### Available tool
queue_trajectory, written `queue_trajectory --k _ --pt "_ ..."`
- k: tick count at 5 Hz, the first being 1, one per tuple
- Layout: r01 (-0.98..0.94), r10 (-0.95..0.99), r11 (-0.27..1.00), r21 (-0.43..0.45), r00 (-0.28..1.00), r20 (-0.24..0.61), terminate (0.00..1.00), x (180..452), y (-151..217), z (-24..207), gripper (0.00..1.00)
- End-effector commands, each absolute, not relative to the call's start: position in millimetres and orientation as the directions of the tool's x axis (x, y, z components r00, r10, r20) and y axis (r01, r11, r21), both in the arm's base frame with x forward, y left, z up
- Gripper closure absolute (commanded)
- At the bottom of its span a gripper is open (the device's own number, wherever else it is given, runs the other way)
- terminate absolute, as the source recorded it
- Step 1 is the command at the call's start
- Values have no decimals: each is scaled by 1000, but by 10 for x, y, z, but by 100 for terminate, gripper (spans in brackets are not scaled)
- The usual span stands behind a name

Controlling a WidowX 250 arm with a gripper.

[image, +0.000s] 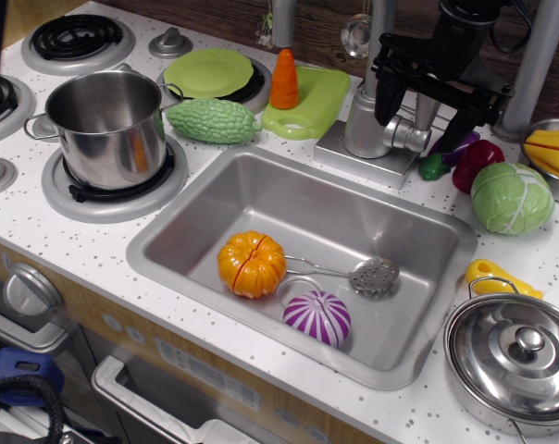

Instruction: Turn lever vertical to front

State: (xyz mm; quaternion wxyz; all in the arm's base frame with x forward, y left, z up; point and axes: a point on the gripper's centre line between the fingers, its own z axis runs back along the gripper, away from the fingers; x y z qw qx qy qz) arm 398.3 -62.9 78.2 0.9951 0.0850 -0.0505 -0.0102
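Note:
The grey faucet body (367,116) stands on its base behind the sink. A stubby side cylinder (404,137) sticks out to its right. The lever (426,111) is a short rounded grey rod rising roughly upright from that cylinder. My black gripper (422,129) comes down from above and straddles the lever. Its jaws stand apart, one finger (385,104) by the faucet body and the other (465,129) to the right. The lever's top is hidden behind the gripper body.
The sink (168,236) holds an orange pumpkin (252,264), a purple onion (317,317) and a slotted spoon (372,274). A cabbage (511,197), a red and purple vegetable (474,159) and a lidded pot (515,356) lie right. Thick grey poles (539,55) stand behind. A steel pot (108,125) stands left.

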Motion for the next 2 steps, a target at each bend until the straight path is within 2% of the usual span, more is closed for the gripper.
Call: queue_trajectory --k 1,2 --pt "12 -29 985 170 995 99 0 3983 -629 782 0" --pt "22 -60 966 256 988 141 0 4125 -630 837 0"
